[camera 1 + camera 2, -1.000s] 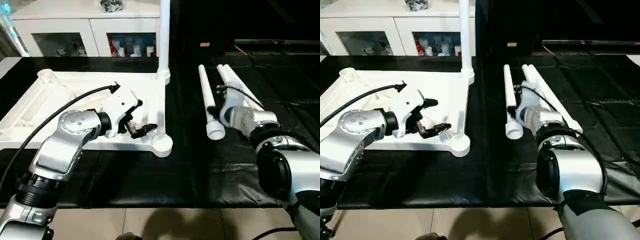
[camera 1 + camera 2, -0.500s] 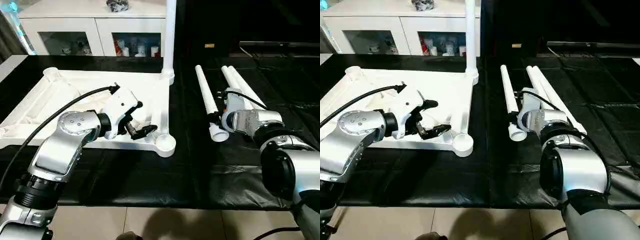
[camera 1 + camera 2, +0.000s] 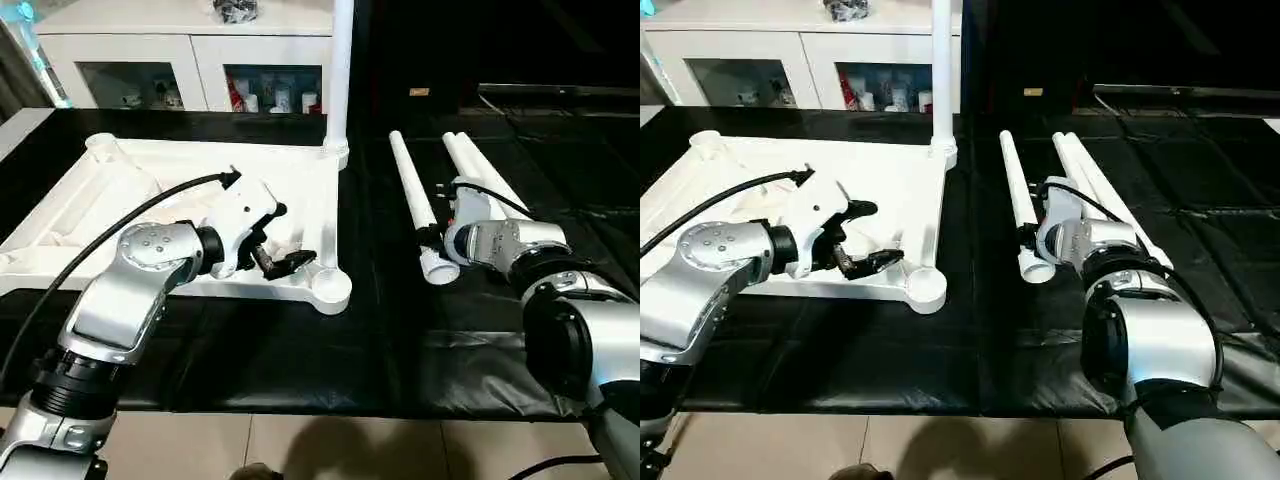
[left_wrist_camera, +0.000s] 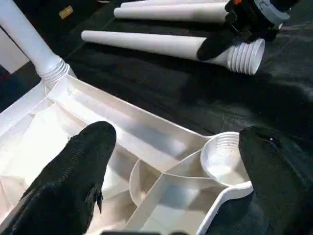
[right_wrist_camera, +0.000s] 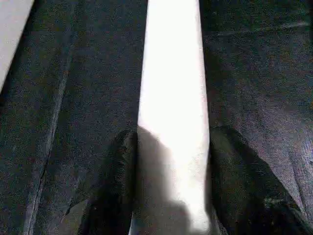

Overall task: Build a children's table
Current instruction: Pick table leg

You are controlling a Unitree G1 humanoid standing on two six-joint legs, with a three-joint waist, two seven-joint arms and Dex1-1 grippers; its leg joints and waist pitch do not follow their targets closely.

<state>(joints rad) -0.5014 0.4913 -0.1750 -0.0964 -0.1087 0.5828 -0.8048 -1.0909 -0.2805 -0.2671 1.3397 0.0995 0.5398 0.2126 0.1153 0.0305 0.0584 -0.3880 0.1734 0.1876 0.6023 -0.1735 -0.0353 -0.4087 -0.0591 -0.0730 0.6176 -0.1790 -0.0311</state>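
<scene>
The children's table top (image 3: 120,190) lies upside down on the black mat, ribbed side up. One white leg (image 3: 340,70) stands upright in its far right corner socket. My left gripper (image 3: 283,238) hangs open just above the empty near right socket (image 4: 222,156), with nothing between its fingers (image 4: 88,161). Right of the top, three loose legs lie side by side. My right gripper (image 3: 430,235) is shut on the nearest leg (image 5: 173,98), close to its threaded end (image 4: 244,54), with a black finger (image 5: 120,171) pressed on each side.
The other two loose legs (image 3: 480,170) lie just right of the held one. A white glass-door cabinet (image 3: 190,60) stands behind the mat. The black mat's (image 3: 300,350) front edge meets pale floor tiles near my body.
My right gripper's fingers have drawn in against the leg. The left arm has stayed where it was. The head camera has shifted a little.
</scene>
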